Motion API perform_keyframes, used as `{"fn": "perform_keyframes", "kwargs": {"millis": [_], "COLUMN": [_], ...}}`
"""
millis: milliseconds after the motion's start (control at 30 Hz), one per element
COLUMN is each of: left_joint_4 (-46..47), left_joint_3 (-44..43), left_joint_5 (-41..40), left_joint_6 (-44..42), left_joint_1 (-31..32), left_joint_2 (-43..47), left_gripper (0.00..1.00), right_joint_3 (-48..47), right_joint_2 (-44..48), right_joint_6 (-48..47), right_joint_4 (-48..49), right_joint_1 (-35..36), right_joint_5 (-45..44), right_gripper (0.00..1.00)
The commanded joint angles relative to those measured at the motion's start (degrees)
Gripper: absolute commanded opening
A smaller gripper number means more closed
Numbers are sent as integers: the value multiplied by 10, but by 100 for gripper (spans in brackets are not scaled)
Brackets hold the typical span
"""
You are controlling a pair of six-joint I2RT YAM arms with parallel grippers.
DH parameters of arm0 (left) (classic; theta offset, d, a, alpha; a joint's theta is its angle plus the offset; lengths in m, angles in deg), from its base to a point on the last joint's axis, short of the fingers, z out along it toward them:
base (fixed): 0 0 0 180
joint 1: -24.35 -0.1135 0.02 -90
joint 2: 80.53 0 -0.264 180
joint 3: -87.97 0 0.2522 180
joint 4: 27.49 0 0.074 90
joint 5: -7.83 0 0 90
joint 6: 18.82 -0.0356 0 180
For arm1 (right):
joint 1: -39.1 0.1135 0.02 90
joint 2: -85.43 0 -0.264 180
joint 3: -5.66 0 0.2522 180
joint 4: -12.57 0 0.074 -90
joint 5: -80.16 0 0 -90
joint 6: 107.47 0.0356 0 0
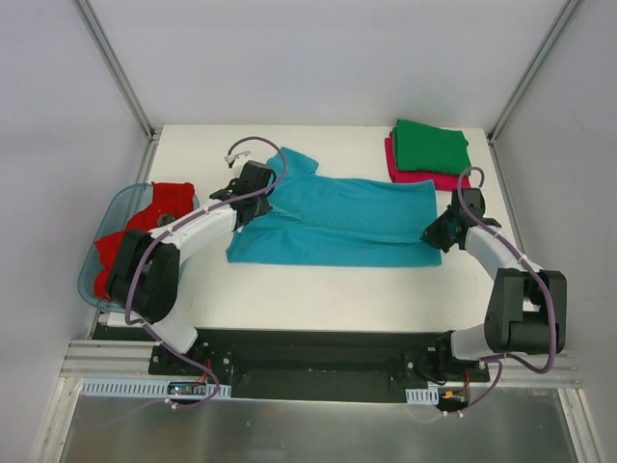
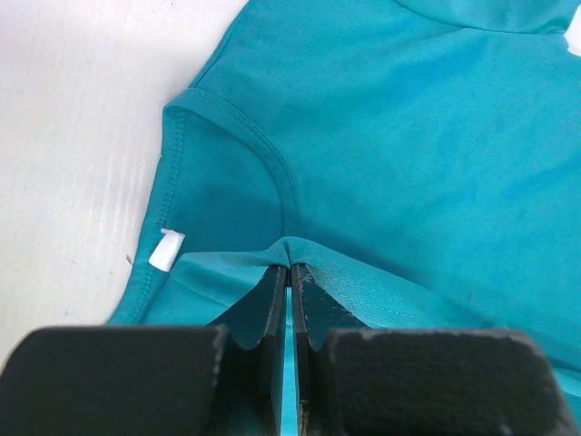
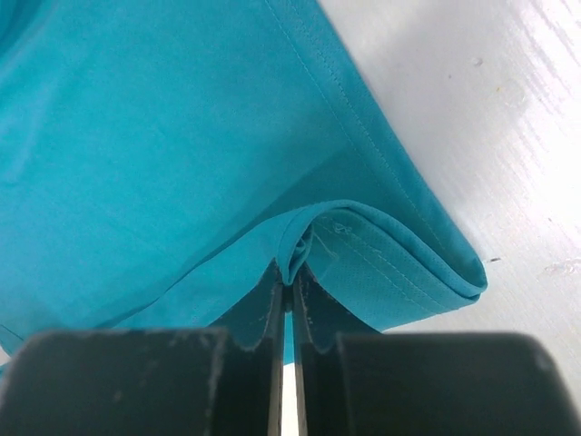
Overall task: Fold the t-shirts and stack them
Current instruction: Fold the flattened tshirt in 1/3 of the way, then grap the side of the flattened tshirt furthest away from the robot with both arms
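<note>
- White, faintly grained worktop point(image 1: 318, 299) with pale walls and metal frame posts around it; both arms reach in from the near edge.
- Done so far, by my reading: two shirts are folded into flat rectangles and stacked at the far right corner. The green t-shirt point(image 1: 429, 147) lies on the pink-red t-shirt point(image 1: 424, 177), whose edge shows along the near and left sides.
- In hand: the teal t-shirt point(image 1: 337, 217) lies across the middle of the worktop, its long axis running left to right. It looks partly folded, with doubled edges, but is not yet a compact rectangle.
- The left gripper point(image 2: 290, 272) is pinched tight on a ridge of teal cloth at the neckline, near a small white label point(image 2: 166, 250).
- The right gripper point(image 3: 292, 272) is likewise clamped on a raised pleat at the shirt's stitched, doubled end, nearest the right edge.
- Left to do, as I judge it: finish folding the teal shirt and add it to the stack, then deal with the red t-shirt point(image 1: 172, 198) bunched in the basket point(image 1: 104, 224) at the left edge. Whether that red cloth is one garment or two cannot be told, and no grey shirt is in view.
- Materials: the shirts are soft matte knit with neat double-stitched hems and a ribbed collar band, and they crease readily. The basket is translucent blue plastic with rounded corners.
</note>
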Motion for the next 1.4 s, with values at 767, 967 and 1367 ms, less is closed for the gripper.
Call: {"fn": "perform_keyframes", "kwargs": {"millis": [767,967,1367], "left_joint_4": [-69,-61,-61], "left_joint_3": [-48,-15,143], "left_joint_5": [200,232,243], "left_joint_6": [17,26,71], "left_joint_1": [-17,-18,-17], "left_joint_2": [-29,-70,12], "left_gripper": [99,99,99], "right_joint_3": [35,20,154], "right_joint_2": [94,6,101], "right_joint_6": [-131,-151,-75], "right_joint_4": [28,39,-14], "right_joint_1": [44,66,66], "right_joint_5": [65,25,-37], "right_gripper": [96,96,96]}}
